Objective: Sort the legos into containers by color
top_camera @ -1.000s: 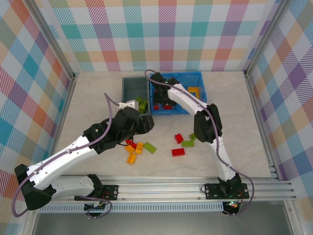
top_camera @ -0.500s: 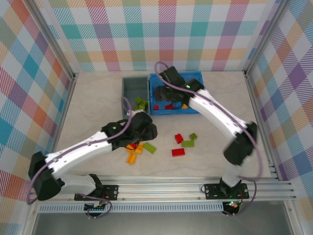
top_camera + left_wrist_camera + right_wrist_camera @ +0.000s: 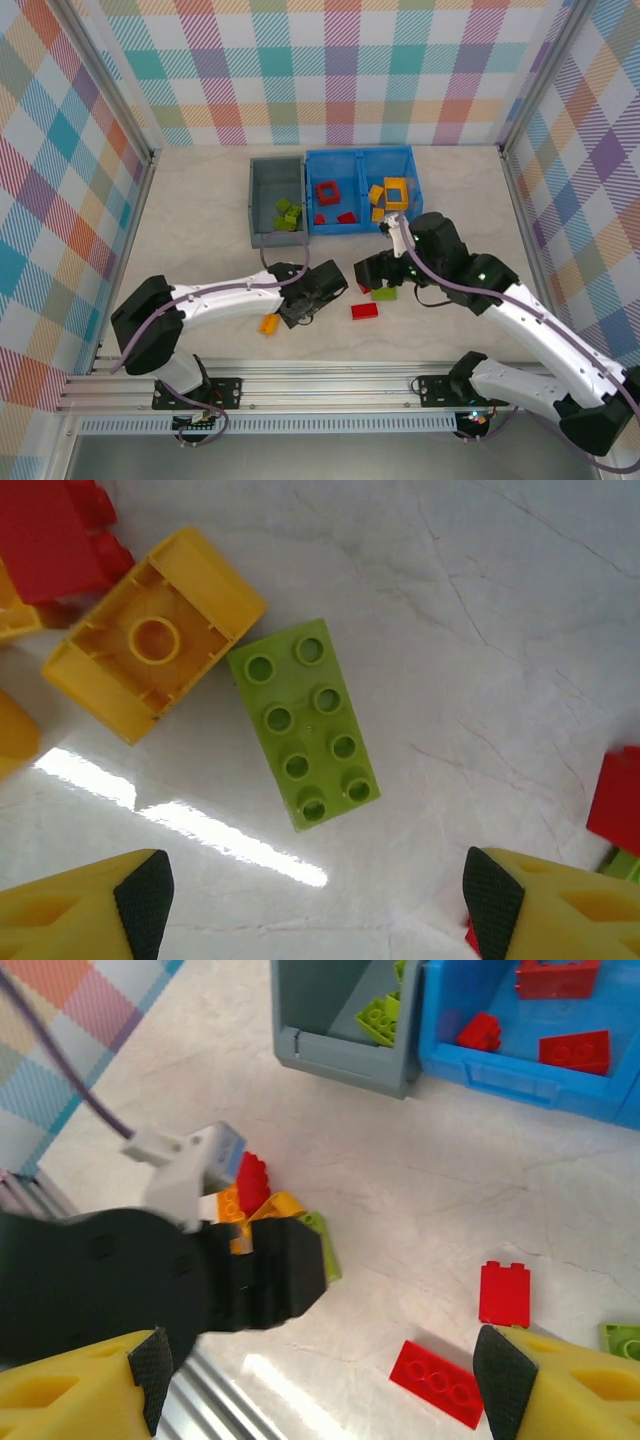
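Marbled desk (image 3: 520, 600) carries a lime brick (image 3: 305, 725) between the spread, empty left fingers (image 3: 140, 890); the right wrist view (right fingers (image 3: 495, 1380) likewise apart, holding nothing) adds the grey bin (image 3: 340, 1055) and blue bin (image 3: 520, 1075).

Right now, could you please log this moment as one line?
left fingers: open over green lego | right fingers: open, empty | legos: some unsorted

Right gripper (image 3: 322, 1378) jaws stand apart; grey bin (image 3: 340, 1055) at twelve o'clock, blue bin (image 3: 500, 1075) at two, flat red brick (image 3: 438, 1383) at five.
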Controlling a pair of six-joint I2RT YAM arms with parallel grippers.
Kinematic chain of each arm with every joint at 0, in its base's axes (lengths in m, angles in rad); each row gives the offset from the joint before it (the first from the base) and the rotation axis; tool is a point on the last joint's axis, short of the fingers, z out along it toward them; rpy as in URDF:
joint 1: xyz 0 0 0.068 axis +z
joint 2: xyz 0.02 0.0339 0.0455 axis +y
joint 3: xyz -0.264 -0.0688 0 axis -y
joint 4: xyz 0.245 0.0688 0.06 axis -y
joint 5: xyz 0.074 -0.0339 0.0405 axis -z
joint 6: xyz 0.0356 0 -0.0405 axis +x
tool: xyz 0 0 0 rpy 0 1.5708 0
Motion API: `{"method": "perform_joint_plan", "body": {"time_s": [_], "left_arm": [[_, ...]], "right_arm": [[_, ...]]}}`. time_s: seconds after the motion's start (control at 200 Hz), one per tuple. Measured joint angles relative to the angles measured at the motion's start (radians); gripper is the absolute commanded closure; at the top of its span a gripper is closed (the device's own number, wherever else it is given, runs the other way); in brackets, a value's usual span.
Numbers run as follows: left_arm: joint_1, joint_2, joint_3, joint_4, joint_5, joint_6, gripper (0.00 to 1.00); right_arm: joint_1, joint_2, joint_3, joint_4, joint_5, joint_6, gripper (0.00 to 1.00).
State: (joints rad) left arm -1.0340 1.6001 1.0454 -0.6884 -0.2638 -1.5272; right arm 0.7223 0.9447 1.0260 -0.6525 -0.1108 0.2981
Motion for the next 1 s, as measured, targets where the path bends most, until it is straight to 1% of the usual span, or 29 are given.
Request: {"method": "perform_joint_plan", "body": {"time_s": [0.11,0.265,0.345,0.42,0.525,0.58,0.705,0.83,0.905,1.0], "left_arm": [[0.018,0.067,0.0,0.035,0.018,-0.045,0.3],[0.047,0.132,0.0,0.071,0.034,-0.085,0.43],[0.063,0.156,0.0,0.075,0.035,-0.09,0.48],[0.071,0.161,0.004,0.066,0.044,-0.078,0.58],[0.076,0.165,0.012,0.058,0.048,-0.06,0.75],[0.076,0.165,0.018,0.061,0.045,-0.046,0.81],[0.076,0.163,0.05,0.063,0.014,0.007,0.83],[0.086,0.139,0.16,-0.005,-0.034,0.114,0.84],[0.132,0.096,0.236,-0.045,-0.047,0.206,0.84],[0.245,0.077,0.37,-0.116,-0.054,0.358,0.85]], "right_arm": [[0.0,-0.039,0.0,-0.003,-0.015,0.0,0.19],[0.0,-0.036,0.0,-0.003,-0.021,0.003,0.2],[0.0,-0.036,-0.004,-0.002,-0.023,0.008,0.2],[0.0,-0.036,-0.011,0.002,-0.024,0.015,0.2],[0.0,-0.035,-0.021,0.0,-0.027,0.02,0.21],[0.0,-0.034,-0.022,0.001,-0.029,0.023,0.21],[0.0,-0.033,-0.022,0.001,-0.029,0.027,0.22],[0.0,-0.021,-0.021,0.007,-0.027,0.034,0.22],[0.0,0.004,-0.016,0.024,-0.026,0.047,0.22],[0.0,0.056,-0.01,0.072,-0.033,0.072,0.22]]}}
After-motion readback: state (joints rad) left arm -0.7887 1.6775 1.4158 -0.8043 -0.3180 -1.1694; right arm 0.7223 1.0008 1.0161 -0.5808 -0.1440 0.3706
